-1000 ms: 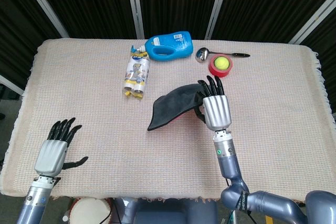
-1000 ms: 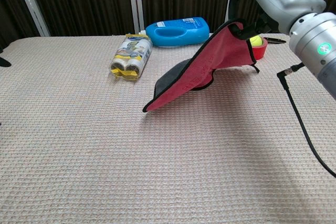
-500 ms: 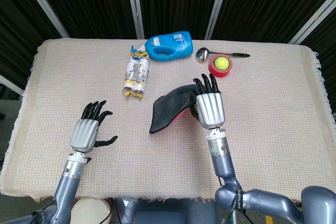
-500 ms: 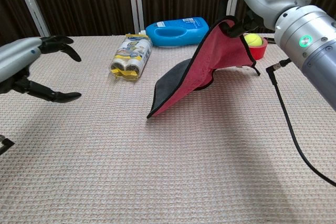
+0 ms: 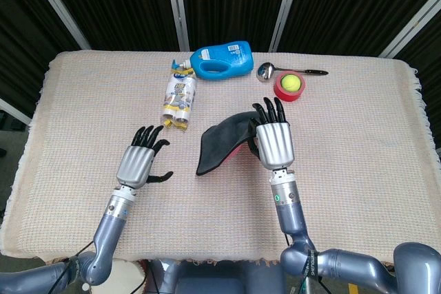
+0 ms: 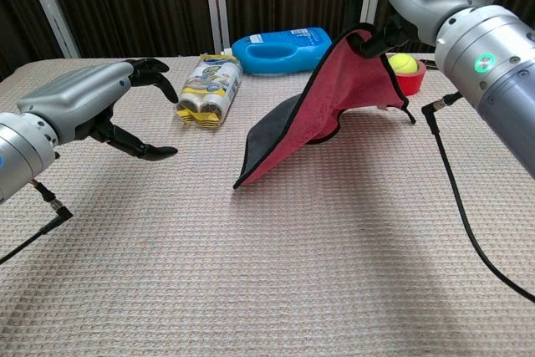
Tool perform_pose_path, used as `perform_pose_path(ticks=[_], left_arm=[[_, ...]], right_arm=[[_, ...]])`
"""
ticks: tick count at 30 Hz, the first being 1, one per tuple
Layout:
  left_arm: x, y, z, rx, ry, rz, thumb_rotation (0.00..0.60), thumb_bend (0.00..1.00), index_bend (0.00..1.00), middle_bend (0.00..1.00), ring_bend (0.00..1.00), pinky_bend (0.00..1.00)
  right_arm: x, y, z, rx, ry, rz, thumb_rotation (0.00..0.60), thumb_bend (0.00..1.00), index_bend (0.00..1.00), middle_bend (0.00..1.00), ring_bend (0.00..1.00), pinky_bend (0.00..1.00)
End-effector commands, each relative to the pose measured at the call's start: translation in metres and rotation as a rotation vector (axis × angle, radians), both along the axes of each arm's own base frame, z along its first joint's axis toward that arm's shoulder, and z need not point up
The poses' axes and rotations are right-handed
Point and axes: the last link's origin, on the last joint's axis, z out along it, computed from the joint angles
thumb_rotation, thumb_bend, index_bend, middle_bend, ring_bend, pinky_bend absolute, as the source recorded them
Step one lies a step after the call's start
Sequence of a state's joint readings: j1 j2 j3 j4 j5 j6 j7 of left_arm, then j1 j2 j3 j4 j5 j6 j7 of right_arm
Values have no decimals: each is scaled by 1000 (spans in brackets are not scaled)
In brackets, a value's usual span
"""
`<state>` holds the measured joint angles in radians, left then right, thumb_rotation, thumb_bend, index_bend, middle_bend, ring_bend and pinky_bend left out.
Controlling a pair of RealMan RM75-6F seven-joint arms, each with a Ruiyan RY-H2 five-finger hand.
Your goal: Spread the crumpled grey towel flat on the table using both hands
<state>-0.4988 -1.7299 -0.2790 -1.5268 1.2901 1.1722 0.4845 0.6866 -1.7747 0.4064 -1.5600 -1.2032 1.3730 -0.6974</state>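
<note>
The left hand [image 5: 138, 164] has travelled in from the near left edge of the tabletop [image 5: 83, 108] over the last second and now hovers above the woven cloth, well short of the towel [image 5: 222, 140]. Its fingers [image 6: 150, 73] are spread wide with the thumb dropped low, holding nothing. Just beyond those fingertips lies the pack of two rolls [image 5: 178, 99], and past that the blue detergent bottle [image 5: 222, 60] on its side.

To the right of the open fingers, with a bare strip of tabletop between, the towel hangs from the right hand [image 5: 273, 142]. That hand pinches one corner and has kept it lifted; it has barely moved, so the cloth drapes much as before. In the chest view the red underside faces the camera, the grey face turns away, and the lowest corner touches the tabletop. Beyond the right hand's fingers sit a ladle [image 5: 279, 71] and a tennis ball [image 5: 291, 83] in a red tape roll [image 5: 282, 92].

So the second hand is closing in, probably for the trailing low corner; with both corners held the towel could be pulled taut and laid flat. Spreading has not yet begun.
</note>
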Motion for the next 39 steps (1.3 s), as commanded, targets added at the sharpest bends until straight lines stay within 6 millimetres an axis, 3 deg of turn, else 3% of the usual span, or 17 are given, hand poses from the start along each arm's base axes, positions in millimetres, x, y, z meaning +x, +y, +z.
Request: perform_pose_path(ticks=[1, 22, 39], left_arm=[[7, -1, -11, 0, -14, 6, 600, 131, 309, 49, 0, 18], [28, 6, -74, -27, -37, 46, 600, 131, 386, 50, 0, 18], [45, 1, -104, -39, -62, 30, 600, 99, 391, 44, 0, 18]], right_arm=[[3, 1, 0, -1, 1, 1, 600, 612, 647, 253, 118, 86], [9, 6, -1, 7, 10, 9, 600, 612, 647, 253, 118, 85], [6, 5, 0, 10, 4, 2, 600, 612, 647, 253, 118, 86]])
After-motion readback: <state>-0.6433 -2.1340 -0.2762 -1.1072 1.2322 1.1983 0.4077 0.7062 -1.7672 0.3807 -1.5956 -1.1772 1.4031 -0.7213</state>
